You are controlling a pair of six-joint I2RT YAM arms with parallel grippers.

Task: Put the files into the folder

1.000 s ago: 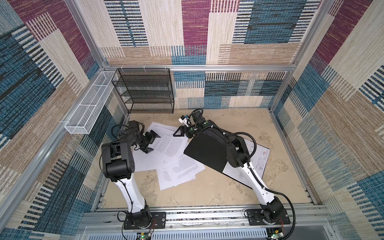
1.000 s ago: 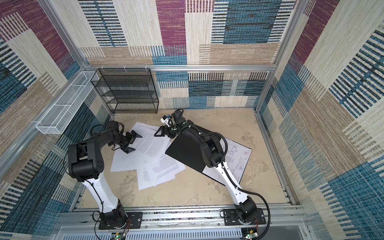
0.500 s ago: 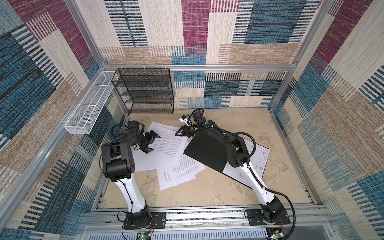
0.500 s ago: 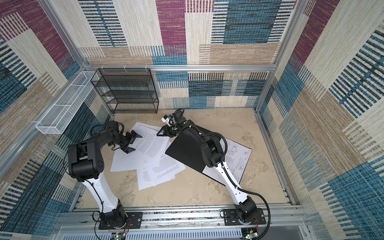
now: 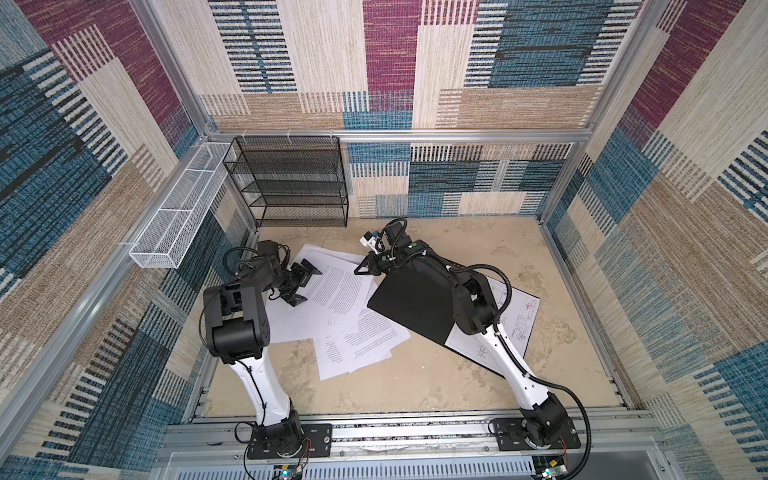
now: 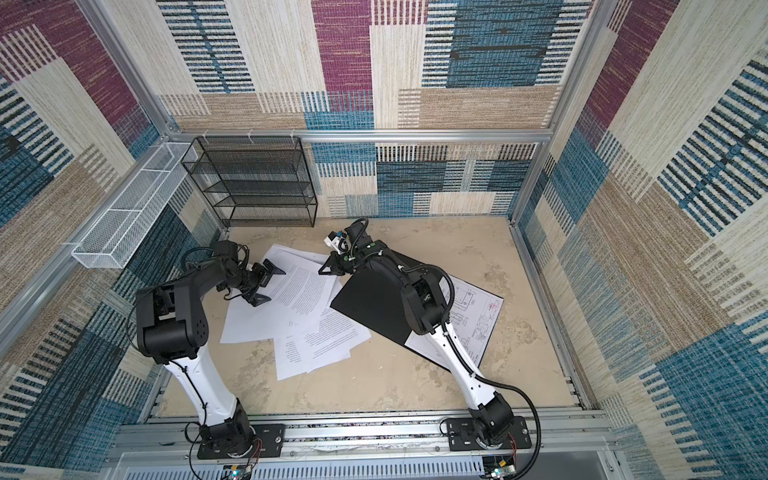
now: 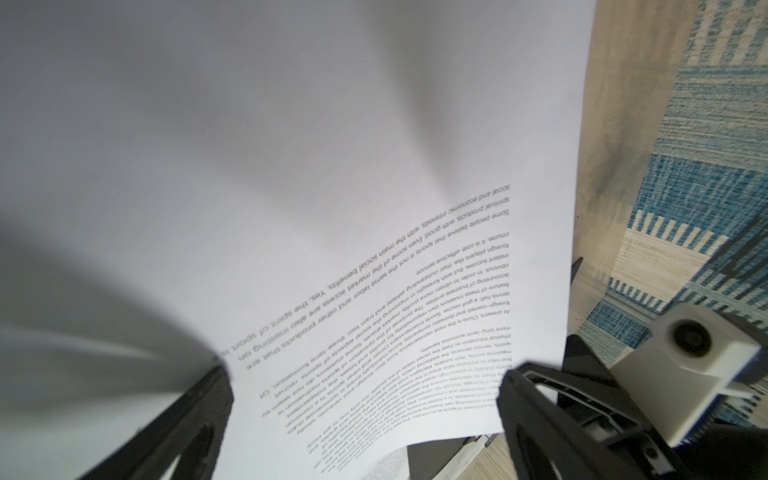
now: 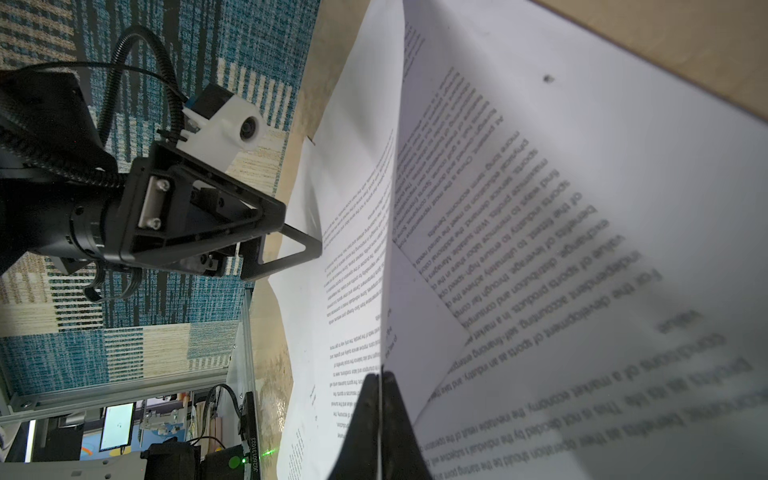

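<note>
I'm mid-pick. My right claw point(image 5: 360, 271) is pinched closed on what looks like the edge of a printed sheet point(image 8: 582, 249), one of the loose files point(image 5: 332, 299) lying left of the tabletop's point(image 5: 415, 386) middle. The left claw point(image 5: 307, 286) hovers wide over them, holding nothing. Next I'd carry that sheet to the open folder point(image 5: 409, 303), right of centre, which holds the line-drawing sheet point(image 5: 517, 316).
</note>
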